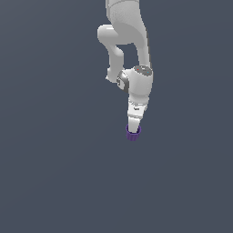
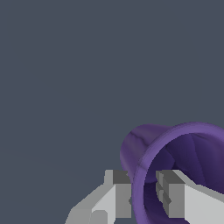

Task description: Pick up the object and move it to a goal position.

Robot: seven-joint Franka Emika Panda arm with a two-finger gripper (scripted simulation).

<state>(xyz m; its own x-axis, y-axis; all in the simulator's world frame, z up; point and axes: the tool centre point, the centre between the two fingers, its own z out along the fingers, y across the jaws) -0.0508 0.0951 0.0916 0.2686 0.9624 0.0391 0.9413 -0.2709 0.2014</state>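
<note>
Plain slate-grey ground fills both views. Nearest the wrist camera, the gripper (image 2: 144, 199) pinches the purple cup's (image 2: 183, 153) rim, one finger (image 2: 116, 194) outside the wall and the other inside the mouth. In the exterior view, the cup (image 1: 133, 133) sits under the white arm (image 1: 132, 54) at centre.

The backdrop (image 1: 50, 182) was one plain, flat slate-grey field, evenly lit, with no walls, furniture, windows or floor seam distinguishable anywhere in either view.
</note>
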